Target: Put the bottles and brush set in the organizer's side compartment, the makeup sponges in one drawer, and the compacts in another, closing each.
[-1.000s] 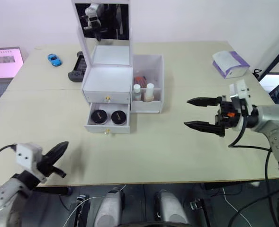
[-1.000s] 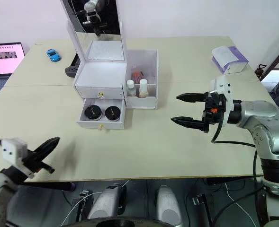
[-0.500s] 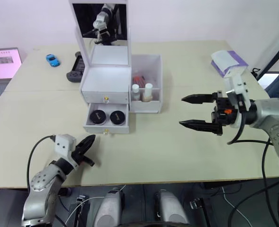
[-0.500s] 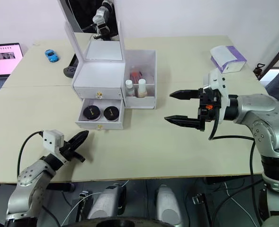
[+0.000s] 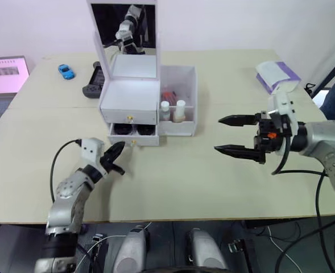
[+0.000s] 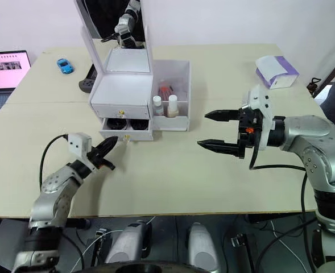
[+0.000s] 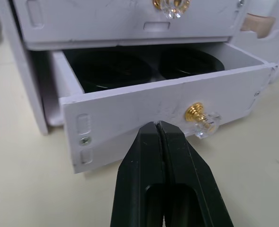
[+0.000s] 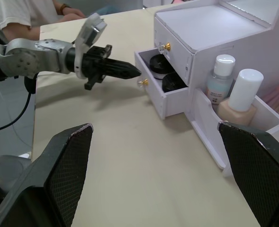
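In the left eye view we are seeing the white organizer (image 5: pixel 134 96) standing on the desk (image 5: pixel 178 170), its mirrored lid raised. Its lower drawer (image 5: pixel 134 138) is sitting partly open, and the upper drawer (image 5: pixel 129 111) is flush with the front. In the side compartment (image 5: pixel 178 108) we are counting two bottles (image 5: pixel 173 110) standing upright side by side, with something red behind them that we cannot identify. The left end effector (image 5: pixel 117 152) is lying just in front of the lower drawer, its fingers pressed together. The right end effector (image 5: pixel 235 135) is hovering well to the right of the organizer, its fingers spread wide apart and holding nothing. Farther back we are noticing one blue toy car (image 5: pixel 65 71), a dark game controller (image 5: pixel 93 81), a tissue pack (image 5: pixel 276 77) and a laptop screen (image 5: pixel 5 74).

The left wrist view is giving us a closer look: two black round compacts (image 7: pixel 144 68) resting inside the lower drawer, and the closed fingertips (image 7: pixel 157 130) touching the drawer front just beside its gold knob (image 7: pixel 198 116).

In the right wrist view we are seeing the scene from the side: the left end effector pointing at the knob, both compacts in the half-open drawer, the two bottles upright in the side compartment, and a person's arm (image 8: pixel 35 14) resting at the desk's far edge.
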